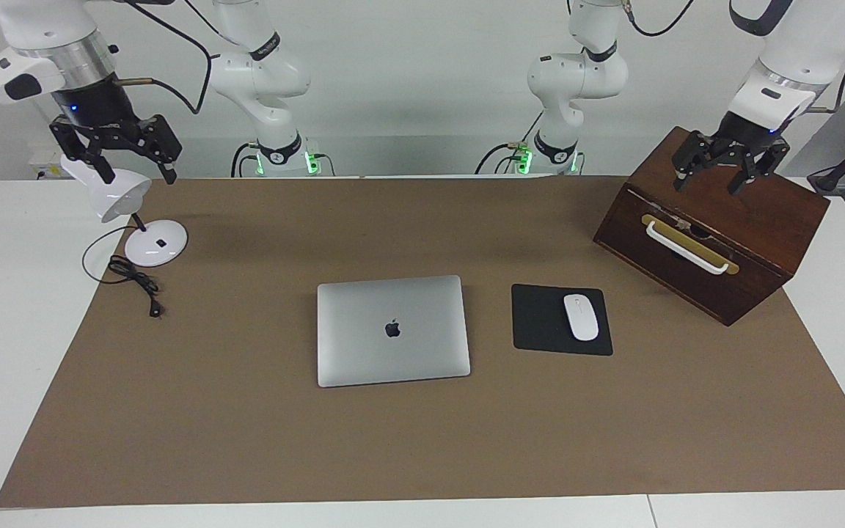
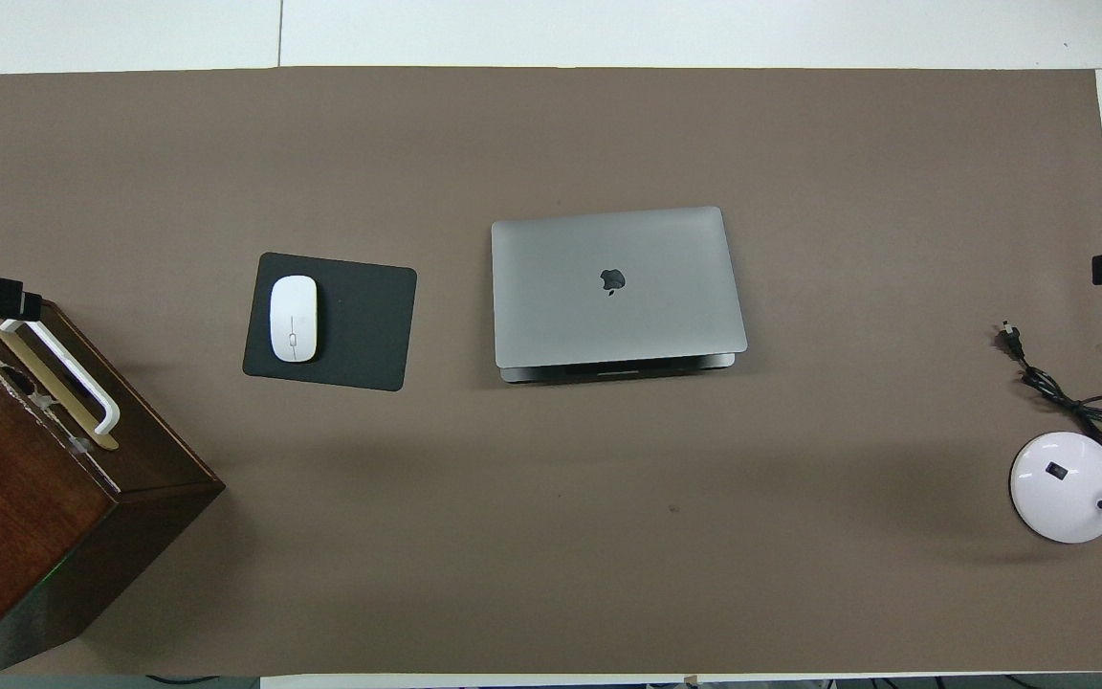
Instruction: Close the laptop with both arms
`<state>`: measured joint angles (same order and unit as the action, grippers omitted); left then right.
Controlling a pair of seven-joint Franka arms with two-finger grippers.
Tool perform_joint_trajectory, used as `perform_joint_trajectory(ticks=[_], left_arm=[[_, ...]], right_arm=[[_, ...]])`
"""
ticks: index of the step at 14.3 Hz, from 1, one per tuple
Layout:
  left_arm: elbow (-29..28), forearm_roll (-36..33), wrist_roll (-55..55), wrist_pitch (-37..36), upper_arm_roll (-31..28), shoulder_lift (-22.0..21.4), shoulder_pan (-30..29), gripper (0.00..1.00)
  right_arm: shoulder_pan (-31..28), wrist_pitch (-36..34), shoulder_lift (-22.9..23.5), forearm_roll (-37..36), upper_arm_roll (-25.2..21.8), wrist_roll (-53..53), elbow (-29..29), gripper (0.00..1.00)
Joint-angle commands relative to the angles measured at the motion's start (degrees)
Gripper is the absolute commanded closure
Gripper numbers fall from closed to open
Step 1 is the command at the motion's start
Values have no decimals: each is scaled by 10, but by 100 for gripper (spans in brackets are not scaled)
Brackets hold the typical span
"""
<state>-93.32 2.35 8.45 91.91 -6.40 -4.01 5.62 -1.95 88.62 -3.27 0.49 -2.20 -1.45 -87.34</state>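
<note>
Two white jointed arms, both parked high and wide of the work. We see the left gripper (image 1: 722, 173) over the dark brown wooden box (image 1: 752, 213) with the white handle, jaws spread and empty. The right gripper (image 1: 117, 155) hangs over the white desk lamp (image 1: 111, 192), jaws apart too, holding nothing.

One thin silver-grey metal laptop (image 1: 392, 330) lies mid-mat, well apart from either set of jaws and roughly between them. Its lid sits nearly flat, with a thin wedge of base showing on the robots' side, so we judge it down or almost down.

One black mouse pad (image 1: 543, 323), one white mouse (image 1: 581, 317) on it, one brown mat (image 1: 246, 440).
</note>
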Motion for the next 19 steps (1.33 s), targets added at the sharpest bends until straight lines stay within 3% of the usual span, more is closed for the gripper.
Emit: perform_joint_trajectory(ticks=[1,4,13,19], left_arm=[[2,-15,-12,-13,-16,-3,22,0],[2,-21,-11,-11,-19,-6,21,0],[-2,-28,-31,-20,-21,3,16,0],[-3,-27,-31,-24,-20,1,15,0]], right_arm=[[-16,-13,-15,3,13,12,-10,0],[-14,-6,-15,3,13,17,-16,0],[-10,91,-39,2,17,41,-123,0],[-10,89,-40,2,17,44,-126,0]])
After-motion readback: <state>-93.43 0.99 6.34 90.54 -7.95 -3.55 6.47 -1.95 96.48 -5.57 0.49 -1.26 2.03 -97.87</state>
